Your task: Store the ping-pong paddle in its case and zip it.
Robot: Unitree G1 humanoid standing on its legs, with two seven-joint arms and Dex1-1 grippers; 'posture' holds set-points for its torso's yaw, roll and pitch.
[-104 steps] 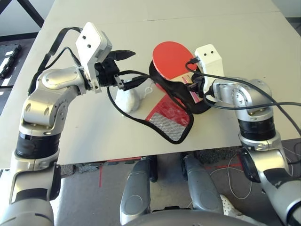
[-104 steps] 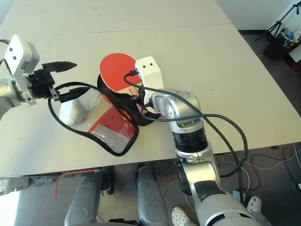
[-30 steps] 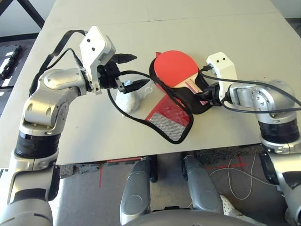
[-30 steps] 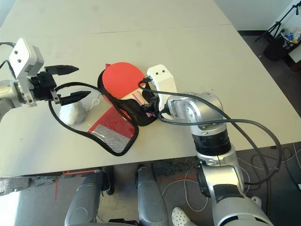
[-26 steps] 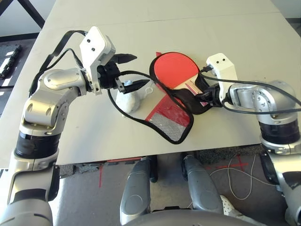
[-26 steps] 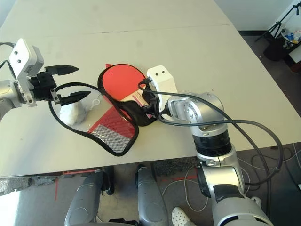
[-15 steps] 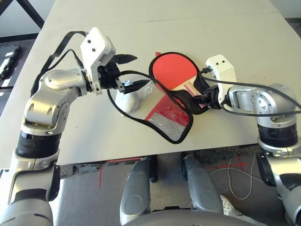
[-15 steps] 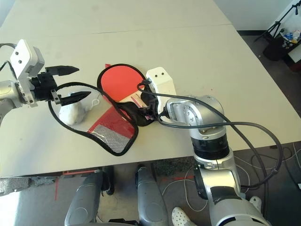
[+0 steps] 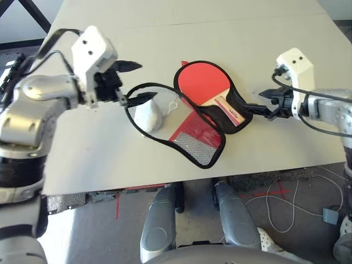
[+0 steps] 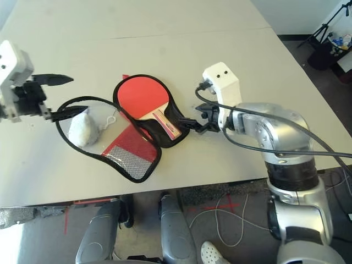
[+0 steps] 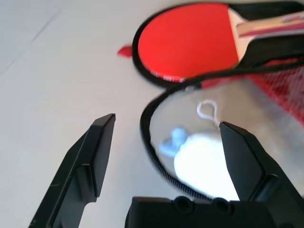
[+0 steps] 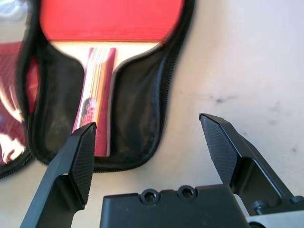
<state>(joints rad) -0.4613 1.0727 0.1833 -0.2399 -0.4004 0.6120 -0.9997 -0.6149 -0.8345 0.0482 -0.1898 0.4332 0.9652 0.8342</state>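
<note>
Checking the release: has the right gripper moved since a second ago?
Yes. The right gripper has pulled back from the red ping-pong paddle in the black-lined case, toward the table's right edge, fingers open and empty.

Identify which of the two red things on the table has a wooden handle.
The ping-pong paddle, lying in the black-lined half of the open case. Its light wooden handle, striped red and dark, sets it apart; the case's other half is red fabric with black trim and mesh.
</note>
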